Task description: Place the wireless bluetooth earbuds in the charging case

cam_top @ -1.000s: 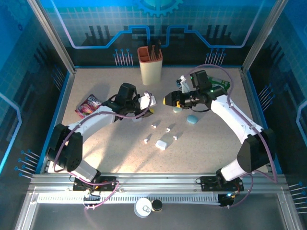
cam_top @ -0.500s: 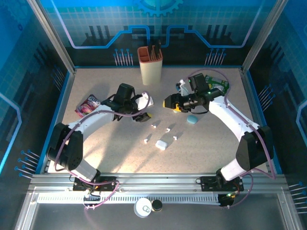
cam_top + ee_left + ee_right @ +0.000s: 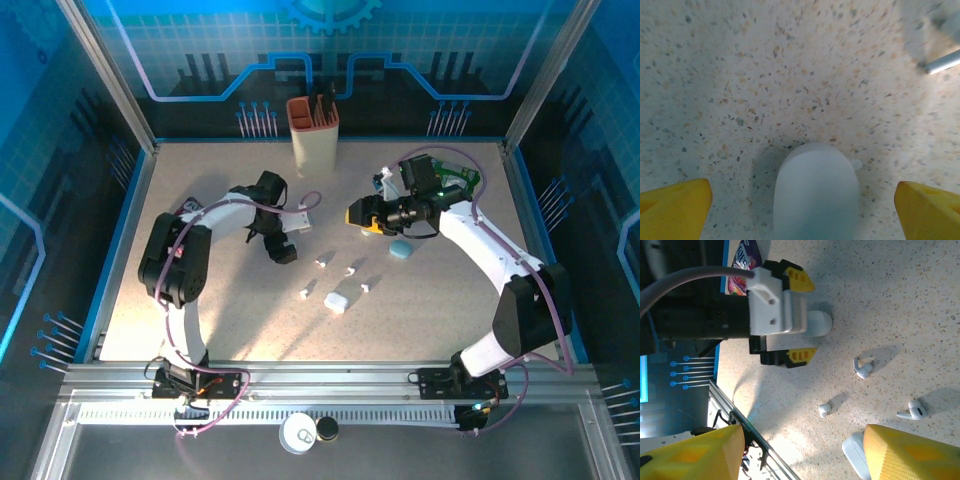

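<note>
Left hand (image 3: 800,207) wide astride a white charging case (image 3: 815,185), seemingly closed; right hand (image 3: 802,442) wide too, empty.

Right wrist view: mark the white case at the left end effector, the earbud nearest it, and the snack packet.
white case (image 3: 821,323), right wrist view, its rounded end.
nearest earbud (image 3: 863,371), right wrist view, its body.
snack packet (image 3: 744,256), right wrist view, its printed face.

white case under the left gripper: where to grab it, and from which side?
Take the white case across its two long sides, coming straight down from above. It lies on the table with its long axis running between the fingers of the left gripper, which stand open and clear of it on either side. The rounded ends would likely slip.
</note>
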Robot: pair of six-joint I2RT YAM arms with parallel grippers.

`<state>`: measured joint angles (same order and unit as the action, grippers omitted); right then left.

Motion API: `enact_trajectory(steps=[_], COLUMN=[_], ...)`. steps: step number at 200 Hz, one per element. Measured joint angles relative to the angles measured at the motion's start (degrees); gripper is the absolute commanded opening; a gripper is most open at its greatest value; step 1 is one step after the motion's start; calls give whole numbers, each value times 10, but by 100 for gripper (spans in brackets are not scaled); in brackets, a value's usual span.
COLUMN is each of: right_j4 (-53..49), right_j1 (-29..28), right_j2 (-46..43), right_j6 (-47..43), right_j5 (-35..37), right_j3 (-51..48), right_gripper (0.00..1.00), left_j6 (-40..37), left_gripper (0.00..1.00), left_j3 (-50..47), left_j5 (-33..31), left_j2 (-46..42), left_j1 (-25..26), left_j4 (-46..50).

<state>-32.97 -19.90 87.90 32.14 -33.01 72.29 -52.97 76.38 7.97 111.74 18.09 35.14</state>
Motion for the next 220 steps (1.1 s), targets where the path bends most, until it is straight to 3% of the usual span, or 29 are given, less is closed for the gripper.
enact_trajectory(steps=[24,63,85,167,220], right_j4=[0,0,0,3,17], right_j1=[0,1,1,12,17], right_j2=[0,0,0,-2,-5], right_j6=[0,0,0,9,24], right_j5=[0,0,0,0,-5], right_j3=[0,0,0,0,0], right_gripper=[64,64,64,64,64], left_j6=[-3,4,2,43,81], left_gripper=[84,54,44,43,42], left_j3=[11,27,28,-25,-66], left_j5=[-12,-21,-22,0,105], left_j2=[32,39,41,-13,-138], left_j1=[0,-3,-3,-4,-3], left_j4=[10,17,17,-7,-100])
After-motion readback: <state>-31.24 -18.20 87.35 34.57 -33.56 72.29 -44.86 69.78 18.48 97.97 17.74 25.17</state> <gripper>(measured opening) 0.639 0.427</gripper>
